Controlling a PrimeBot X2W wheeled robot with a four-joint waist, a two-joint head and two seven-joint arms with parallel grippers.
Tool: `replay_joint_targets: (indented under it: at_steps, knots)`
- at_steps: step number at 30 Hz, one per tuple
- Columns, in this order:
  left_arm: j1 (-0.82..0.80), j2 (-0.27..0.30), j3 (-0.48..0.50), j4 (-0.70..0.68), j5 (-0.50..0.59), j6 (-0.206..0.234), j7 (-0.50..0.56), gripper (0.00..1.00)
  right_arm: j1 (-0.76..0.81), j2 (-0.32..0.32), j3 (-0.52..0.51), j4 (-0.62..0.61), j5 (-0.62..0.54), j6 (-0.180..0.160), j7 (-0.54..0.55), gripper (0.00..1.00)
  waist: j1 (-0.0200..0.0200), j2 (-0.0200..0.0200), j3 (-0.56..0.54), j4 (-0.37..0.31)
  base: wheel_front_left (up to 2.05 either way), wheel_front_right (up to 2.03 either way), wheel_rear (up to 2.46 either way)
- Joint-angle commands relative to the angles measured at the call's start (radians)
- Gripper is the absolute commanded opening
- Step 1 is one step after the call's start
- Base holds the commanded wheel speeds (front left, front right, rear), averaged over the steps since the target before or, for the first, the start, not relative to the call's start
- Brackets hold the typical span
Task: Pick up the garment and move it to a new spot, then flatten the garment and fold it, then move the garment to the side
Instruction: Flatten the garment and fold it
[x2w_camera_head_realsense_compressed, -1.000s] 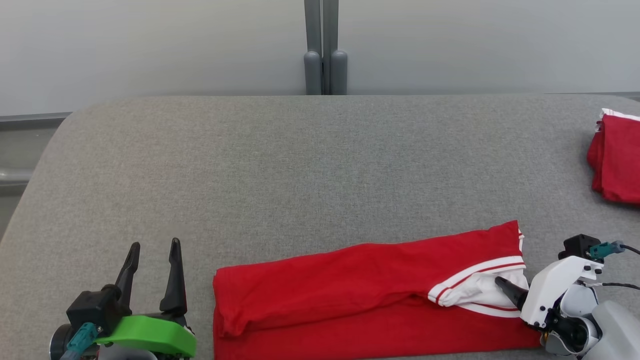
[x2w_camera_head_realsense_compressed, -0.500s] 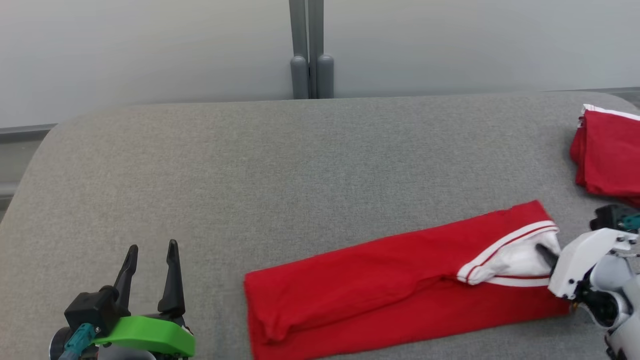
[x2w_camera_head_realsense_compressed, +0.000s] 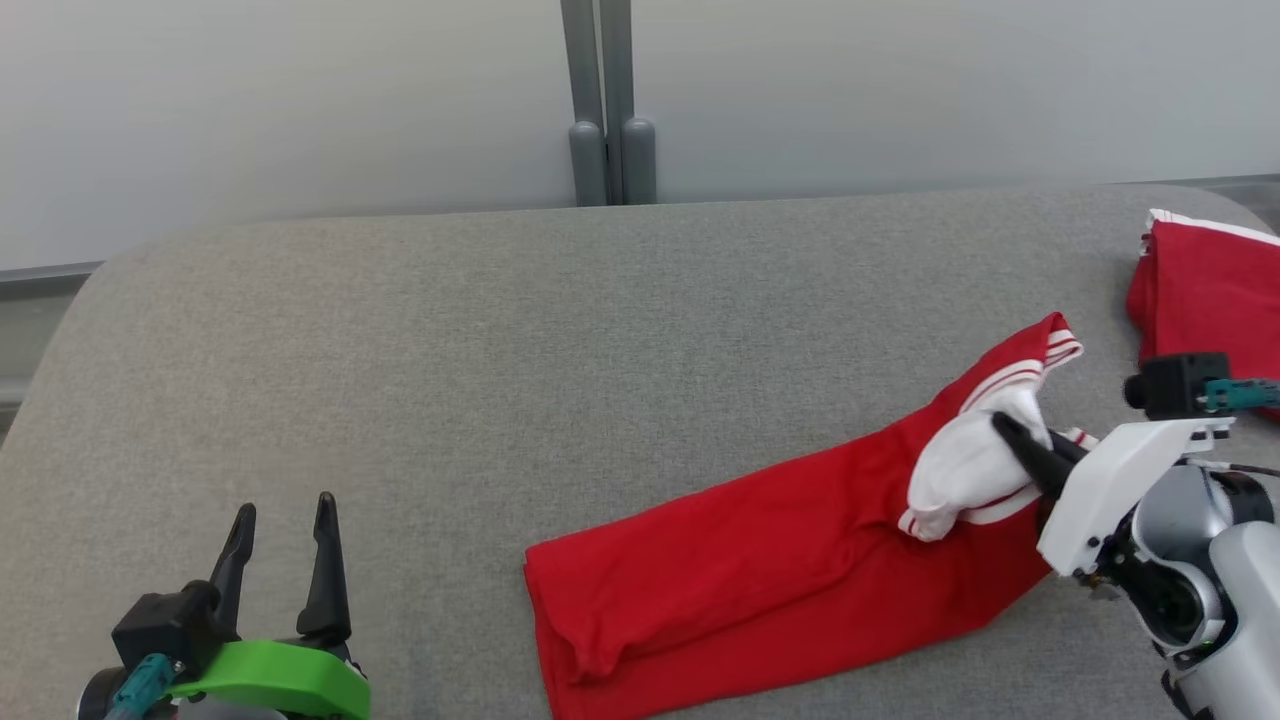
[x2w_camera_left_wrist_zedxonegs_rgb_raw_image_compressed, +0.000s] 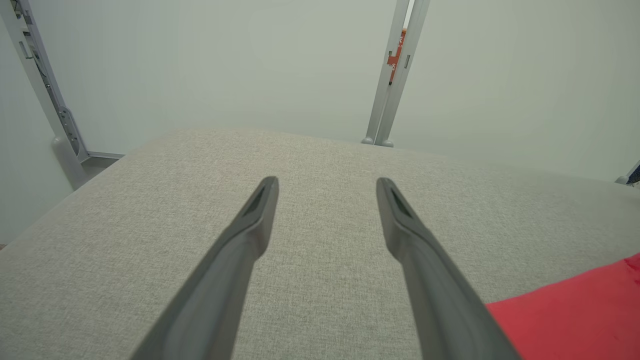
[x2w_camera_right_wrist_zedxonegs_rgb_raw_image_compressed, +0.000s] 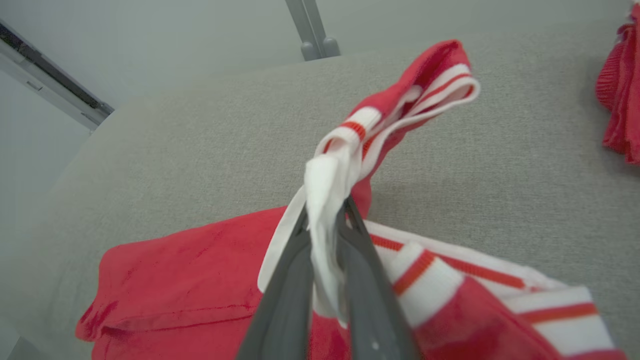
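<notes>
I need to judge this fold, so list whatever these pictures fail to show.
The folded garment: its near left corner runs off the head view's bottom edge; the left wrist view cuts it at the lower right.
The right gripper: shut on the folded garment's white trim, its tips buried in cloth in the right wrist view; the layers pinched cannot be counted.
The second red garment: cut by the head view's right edge; shape unclear.

Red garment (x2w_camera_head_realsense_compressed: 760, 570), white striped trim

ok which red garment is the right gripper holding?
The long red garment in front; the right gripper is shut on its white striped trim. The other red garment lies apart at the far right.
</notes>
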Motion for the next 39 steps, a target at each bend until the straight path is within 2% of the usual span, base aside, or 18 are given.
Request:
replay_joint_targets:
  at_steps: [1,6,11,17,20,22,28,29,30,31,36,39]
  knots:
    - [0.007,0.015,0.008,-0.007,-0.012,0.004,0.002,1.00,0.031,0.017,0.004,-0.065,-0.012,0.000,0.021,0.00,0.0000,0.0000,-0.004,0.026,0.00,0.00,0.00]
    - [0.012,0.030,0.015,-0.021,-0.016,0.010,0.013,1.00,0.112,0.088,0.034,-0.263,-0.039,0.000,0.098,0.00,0.0000,0.0000,-0.007,0.092,0.00,0.00,0.00]
    - [0.012,0.031,0.005,-0.034,-0.015,0.006,0.025,1.00,0.134,0.175,0.096,-0.302,-0.027,0.000,0.140,0.00,0.0000,0.0000,-0.002,0.163,0.00,0.00,0.00]
    - [-0.015,0.015,-0.021,-0.017,-0.012,-0.006,0.033,1.00,0.102,0.244,0.182,-0.213,-0.006,0.000,0.143,0.00,0.0000,0.0000,0.011,0.242,0.00,0.00,0.00]
    - [-0.030,0.007,-0.032,-0.009,-0.009,-0.009,0.030,1.00,0.077,0.265,0.206,-0.128,0.000,0.000,0.113,0.00,0.0000,0.0000,0.018,0.267,0.00,0.00,0.00]
    - [-0.036,0.006,-0.037,-0.003,-0.010,-0.015,0.028,1.00,0.059,0.294,0.221,-0.071,0.042,0.000,0.092,0.00,0.0000,0.0000,0.024,0.278,0.00,0.00,0.00]
    - [-0.050,0.012,-0.040,0.018,-0.016,-0.021,0.026,1.00,-0.006,0.317,0.276,0.109,0.072,0.000,0.026,0.00,0.0000,0.0000,0.035,0.293,0.00,0.00,0.00]
    - [-0.050,0.013,-0.039,0.020,-0.016,-0.020,0.025,1.00,-0.015,0.320,0.285,0.126,0.077,0.000,0.015,0.18,0.0000,0.0000,0.035,0.292,0.00,0.00,0.00]
    - [-0.050,0.015,-0.036,0.022,-0.017,-0.019,0.025,1.00,-0.023,0.322,0.297,0.146,0.087,0.000,0.005,0.72,0.0000,0.0000,0.035,0.291,0.00,0.00,0.00]
    - [-0.049,0.017,-0.035,0.023,-0.018,-0.018,0.025,1.00,-0.026,0.324,0.308,0.160,0.091,0.000,-0.001,1.00,0.0000,0.0000,0.034,0.289,0.00,0.00,0.00]
    - [-0.035,0.024,-0.019,0.026,-0.027,-0.005,0.022,1.00,-0.054,0.316,0.357,0.137,0.152,0.000,-0.064,1.00,0.0000,0.0000,0.016,0.257,0.00,0.00,0.00]
    - [-0.017,0.032,-0.005,0.016,-0.035,0.005,0.018,1.00,-0.081,0.267,0.375,0.069,0.180,0.000,-0.130,1.00,0.0000,0.0000,-0.001,0.227,0.00,0.00,0.00]
